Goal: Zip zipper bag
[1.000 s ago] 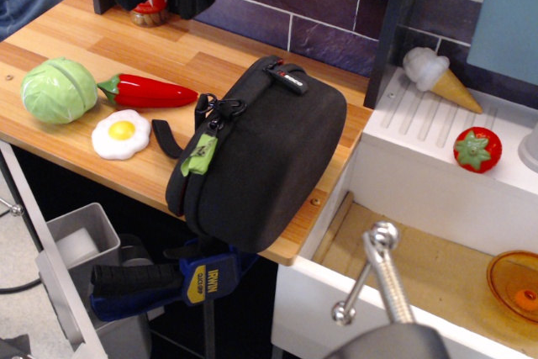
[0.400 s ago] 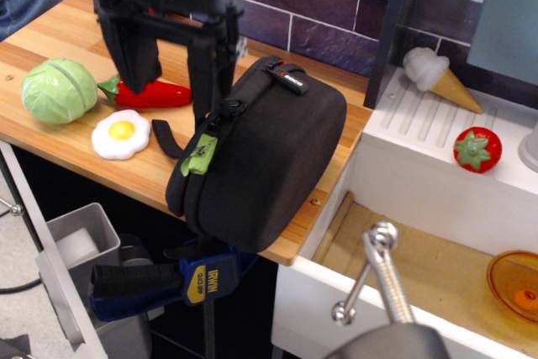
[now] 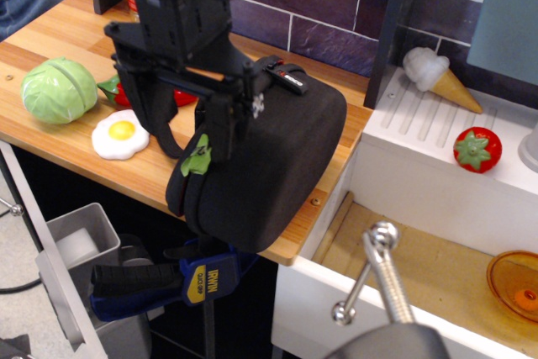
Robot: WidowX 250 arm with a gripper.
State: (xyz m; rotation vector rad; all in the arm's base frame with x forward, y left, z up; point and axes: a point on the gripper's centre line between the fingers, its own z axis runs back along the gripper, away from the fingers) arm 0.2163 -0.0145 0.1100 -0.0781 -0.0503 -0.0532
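The black zipper bag (image 3: pixel 282 166) stands on the right end of the wooden counter (image 3: pixel 50 39), hanging a little over its front edge. Its handle with the red-white logo (image 3: pixel 291 81) is on top. The lime-green pull tab (image 3: pixel 197 160) hangs at the bag's left edge. My gripper (image 3: pixel 187 128) has come down from above at the bag's left side. Its two black fingers (image 3: pixel 218 136) are apart, one on each side of the zipper line, just above the pull tab. I see nothing held between them. The arm hides the bag's upper left corner.
A green cabbage (image 3: pixel 57 90), a fried egg (image 3: pixel 120 134) and a partly hidden red pepper (image 3: pixel 115 90) lie left of the bag. An ice cream cone (image 3: pixel 437 73) and a strawberry (image 3: pixel 477 149) sit on the white sink unit (image 3: pixel 420 166). A blue clamp (image 3: pixel 168 279) grips the counter's underside.
My gripper has come down from the back of the counter and moved right and forward, until its open fingers stand at the bag's left edge over the pull tab. The bag has not moved.
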